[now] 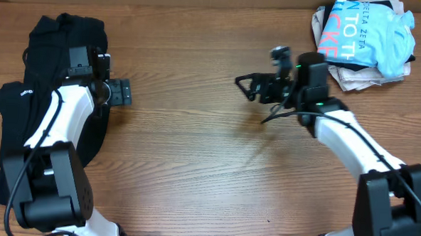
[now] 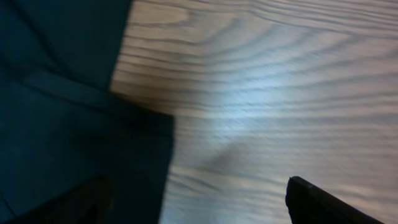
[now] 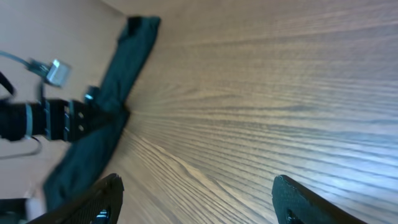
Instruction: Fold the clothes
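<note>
task item: the black garment [image 1: 51, 90] is bunched at the left side of the bench [image 1: 194, 174], unfolded; no fold is judged to be made yet.
second pile: a light blue printed shirt [image 1: 367, 32] is heaped on other clothes at the far right corner; it looks untouched.
left jaws: spread wide, nothing held. In the left wrist view they are seen on either side of the garment's edge.
right jaws: spread wide, nothing held. They are hung over mid-bench, pointed left, well apart from the garment.
risk 1: a miss is likely if the left jaws are closed where they sit. The garment's edge lies between them, but the cloth is still below their tips.
risk 2: several layers could be pinched at once. The garment is crumpled, and hem cannot be told from inner folds in black on black.
risk 3: the garment could be dragged or rucked further. The left arm [image 1: 61, 111] is laid across it, so cloth may be taken along by any sweep.
risk 4: the arms could be brought into contact if both are sent to the same edge. Most of the bench has to be crossed by the right arm [image 1: 352, 142].
risk 5: the loose cable [image 1: 274, 116] under the right wrist could be snagged on a low pass.
risk 6: the far-right pile could be clipped by the right arm on a swing back.
</note>
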### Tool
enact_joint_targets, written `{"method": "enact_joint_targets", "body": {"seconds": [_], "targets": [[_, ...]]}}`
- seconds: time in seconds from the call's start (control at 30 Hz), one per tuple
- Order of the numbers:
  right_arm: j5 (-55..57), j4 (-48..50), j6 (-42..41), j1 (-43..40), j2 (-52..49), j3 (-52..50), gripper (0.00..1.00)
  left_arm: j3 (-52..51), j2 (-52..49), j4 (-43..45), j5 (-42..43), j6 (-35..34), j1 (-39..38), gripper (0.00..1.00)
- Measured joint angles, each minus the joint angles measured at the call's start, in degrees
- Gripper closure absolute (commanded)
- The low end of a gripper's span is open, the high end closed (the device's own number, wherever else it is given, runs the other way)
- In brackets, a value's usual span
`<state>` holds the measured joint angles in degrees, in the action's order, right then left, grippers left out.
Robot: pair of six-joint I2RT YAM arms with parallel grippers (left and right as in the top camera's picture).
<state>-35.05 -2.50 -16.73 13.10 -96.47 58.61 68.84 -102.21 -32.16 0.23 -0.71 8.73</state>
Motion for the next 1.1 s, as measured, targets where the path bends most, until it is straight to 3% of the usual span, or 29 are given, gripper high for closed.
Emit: {"method": "enact_joint_targets", "body": {"seconds": [0.2,0.47,0.63,0.7,0.77,0.93,1.1], "targets": [[9.7,0.1,-0.2,6.3,-1.1,0.0,0.27,0.0,-3.5,3.4,-2.6,0.3,0.3,0.17],[16.6,0.1,-0.6,8.5,-1.2,0.0,0.3,0.1,-9.5,4.2,-5.5,0.5,0.3,0.35],[17.9,-0.1,-1.0,8.5,-1.2,0.0,0.32,0.5,-10.1,5.1,-6.6,0.6,0.3,0.54],[18.1,-0.1,-1.0,8.5,-1.2,0.0,0.34,0.9,-10.7,5.8,-7.0,0.5,0.3,0.7],[18.4,-0.1,-1.1,8.5,-1.2,0.0,0.36,1.2,-11.1,6.3,-7.3,0.3,0.3,0.94],[18.7,0.0,-1.1,8.5,-1.2,0.0,0.47,1.6,-11.4,6.8,-8.0,0.7,-0.2,0.96],[18.8,0.3,-2.2,8.2,-1.2,0.0,0.48,5.7,-12.9,2.3,-6.4,0.7,-2.4,0.96]]}}
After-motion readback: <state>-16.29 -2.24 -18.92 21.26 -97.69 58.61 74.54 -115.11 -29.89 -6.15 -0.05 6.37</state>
